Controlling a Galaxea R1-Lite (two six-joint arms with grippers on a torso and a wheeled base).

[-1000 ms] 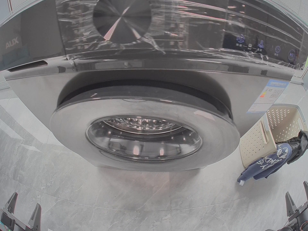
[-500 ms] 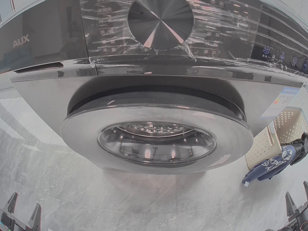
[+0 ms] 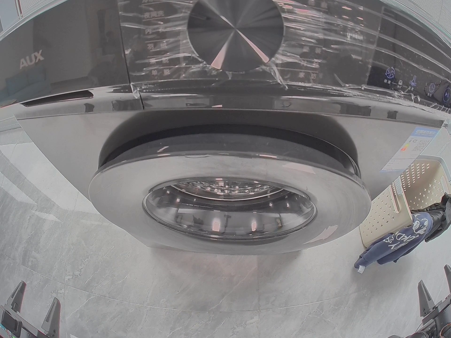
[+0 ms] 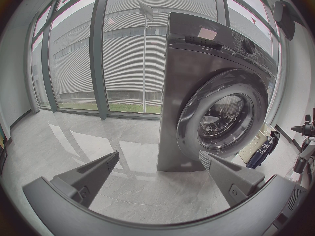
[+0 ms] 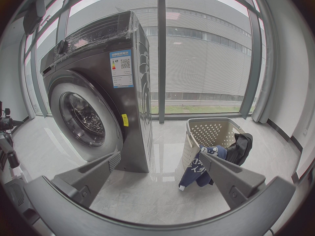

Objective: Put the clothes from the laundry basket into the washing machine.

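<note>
A navy blue garment (image 3: 397,247) (image 5: 198,167) (image 4: 262,149) with white print hangs over the near rim of the laundry basket (image 3: 383,214) (image 5: 210,131) (image 4: 251,145), its lower end trailing down the outside wall to the floor (image 3: 188,287). Just beside it, a black garment (image 3: 441,214) (image 5: 242,146) is draped over the same rim, touching the navy one.

The basket is cream plastic with perforated walls. It stands upright on the floor to the right of the washing machine (image 3: 61,137) (image 4: 178,92) (image 5: 131,122), near its side panel but apart from it.

The machine is a dark grey front loader. Its round glass door (image 3: 230,207) (image 4: 226,118) (image 5: 83,118) sits shut against the front, and the steel drum shows through the pane. A round knob (image 3: 235,26) sits on the control panel, which is covered in wrinkled clear film. A printed label (image 5: 121,68) is stuck to the front panel on the basket's side.

The left end effector (image 3: 37,296) (image 4: 158,154) hangs low over the floor in front of the machine, to the door's left, fingers spread wide and holding nothing. The right end effector (image 3: 434,282) (image 5: 159,154) hangs low on the other side, near the basket and the hanging clothes but touching neither. It too is spread wide and empty.

The floor is glossy grey marbled tile. Behind the machine and basket, tall windows (image 5: 203,49) look onto a grey building.
</note>
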